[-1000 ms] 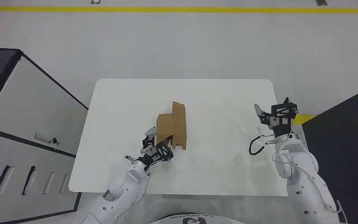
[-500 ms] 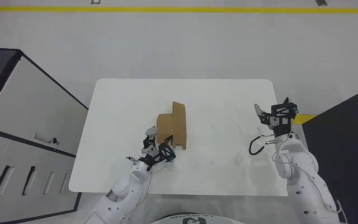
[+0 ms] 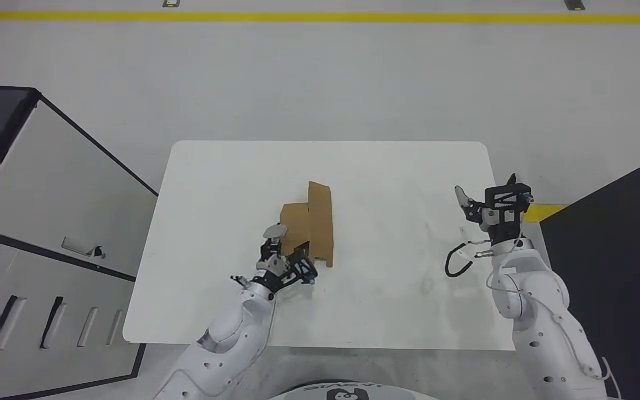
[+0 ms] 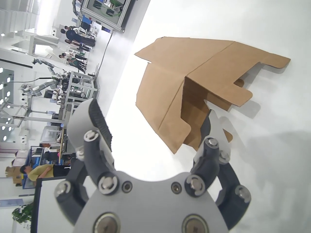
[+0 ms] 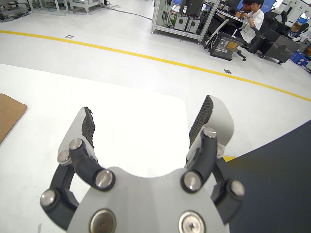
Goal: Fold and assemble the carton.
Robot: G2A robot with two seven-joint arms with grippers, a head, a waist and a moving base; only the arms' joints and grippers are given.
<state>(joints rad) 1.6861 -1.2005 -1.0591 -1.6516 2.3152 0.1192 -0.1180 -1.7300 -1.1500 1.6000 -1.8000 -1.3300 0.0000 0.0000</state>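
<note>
A brown cardboard carton [image 3: 310, 231] lies partly unfolded near the middle of the white table [image 3: 400, 170], with flaps sticking out. In the left wrist view the carton [image 4: 194, 78] has one panel raised like a tent. My left gripper [image 3: 286, 259] is open at the carton's near edge; one finger [image 4: 211, 127] reaches just under a flap, the other finger [image 4: 94, 115] stands clear of it. My right gripper [image 3: 478, 203] hangs open at the table's right edge, holding nothing [image 5: 148, 120]. A corner of the carton [image 5: 9, 115] lies far off to its side.
A dark panel [image 3: 600, 250] borders the table on the right. A grey cabinet [image 3: 50, 220] stands at the left. A yellow floor line [image 3: 320, 16] runs beyond the far edge. Bare table surface surrounds the carton.
My left gripper has crept forward and to the right, closing up to the carton's near edge. The right arm and the carton have kept still.
</note>
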